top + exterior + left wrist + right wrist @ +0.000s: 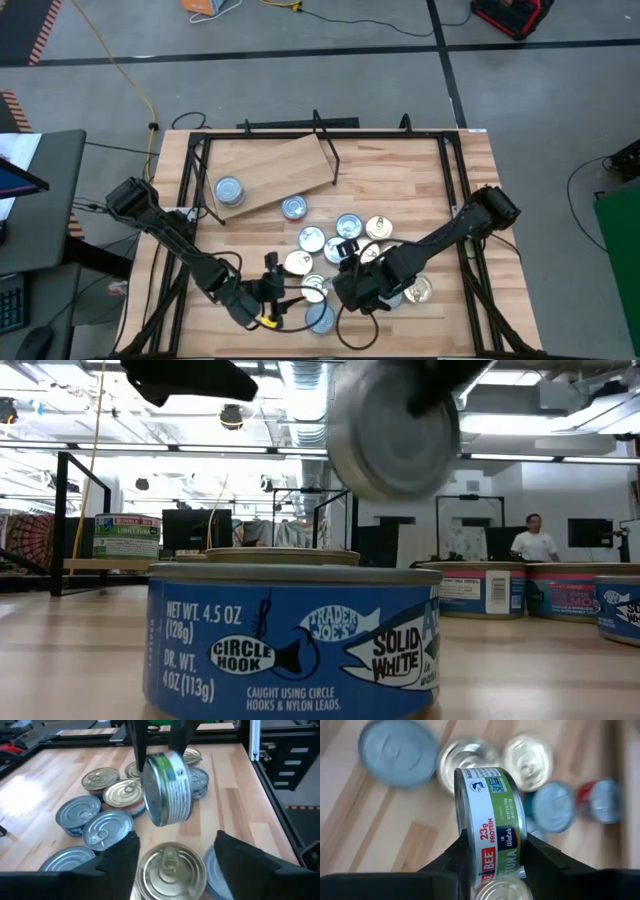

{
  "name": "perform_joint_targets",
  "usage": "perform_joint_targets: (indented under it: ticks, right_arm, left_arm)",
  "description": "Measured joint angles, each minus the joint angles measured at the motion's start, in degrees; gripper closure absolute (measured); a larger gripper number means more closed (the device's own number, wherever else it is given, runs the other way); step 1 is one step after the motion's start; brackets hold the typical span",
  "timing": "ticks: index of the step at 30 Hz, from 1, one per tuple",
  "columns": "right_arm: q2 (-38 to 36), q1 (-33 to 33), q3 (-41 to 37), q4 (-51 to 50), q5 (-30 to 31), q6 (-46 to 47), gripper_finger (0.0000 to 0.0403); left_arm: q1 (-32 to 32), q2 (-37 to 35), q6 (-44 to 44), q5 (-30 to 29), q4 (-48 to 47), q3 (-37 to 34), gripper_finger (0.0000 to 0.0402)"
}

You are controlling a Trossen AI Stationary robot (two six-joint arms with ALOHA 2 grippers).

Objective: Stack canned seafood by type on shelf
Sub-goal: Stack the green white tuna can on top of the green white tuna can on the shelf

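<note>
Right up against the low camera sat a blue-labelled tin (pixel 290 640), flat on the table, its label filling the near foreground — and above it hung the tin I was carrying. My right gripper (pixel 492 852) had its fingers pinched on a green-and-white labelled tin (pixel 487 820), holding it by its two flat faces, so the can stood on edge, its round axis running level across the jaws rather than upright. Lifted clear of the table it was, over the near-centre cluster of loose tins (pixel 345 250).

My left gripper (pixel 172 855) hovered high over the near part of the table, left of the right one, jaws spread wide with nothing between them — a gold-lidded tin (pixel 170 867) lay flat directly under the gap, not yet gripped. From that wrist view the raised tin (pixel 167 787) hung just beyond my left fingers, on edge, label facing the lens.

The relation that mattered: the shelf (pixel 270 170) lay far and to the left of the held tin, a plywood board tilted across the far-left part of the table, with one silver-lidded tin (pixel 230 190) resting on it and another (pixel 293 208) at its near edge. My left arm sat nearer that board than my right. So I judged the can would have to travel away and leftward, and be turned from on-edge to flat before it could sit on a stack. A person stood far off in the room behind, well away from the table.
</note>
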Motion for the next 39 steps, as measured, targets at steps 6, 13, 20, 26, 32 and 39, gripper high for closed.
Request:
perform_joint_targets:
  ticks: [6, 13, 20, 26, 32, 39]
  right_arm:
    - [-0.4, -1.2, 0.0, 3.7, 1.3, 2.3, 0.0239]
    - [-0.4, -3.8, 0.0, 6.0, 2.0, 5.7, 0.0238]
    - [-0.4, -4.8, 0.0, 10.2, 4.2, 5.2, 0.0237]
    - [-2.6, -4.6, 0.0, 11.6, 4.2, 4.3, 0.0237]
    - [-5.3, -4.3, 0.0, 14.1, 4.2, 4.3, 0.0235]
    - [-6.0, -4.3, 0.0, 13.6, 3.8, 8.2, 0.0206]
  left_arm:
    - [2.7, 0.0, -0.2, -0.1, 0.6, 0.0, 0.0088]
    - [4.1, 0.0, 3.1, -1.4, 3.5, 0.0, 0.0077]
    - [4.5, 0.0, 3.3, -2.0, 3.6, 0.0, 0.0078]
    - [4.6, -1.1, 5.5, -4.8, 3.4, 0.0, 0.0090]
    - [4.9, -1.3, 8.3, -3.5, 3.7, 0.7, 0.0156]
    - [4.9, -1.4, 11.8, -4.7, 3.4, 2.2, 0.0274]
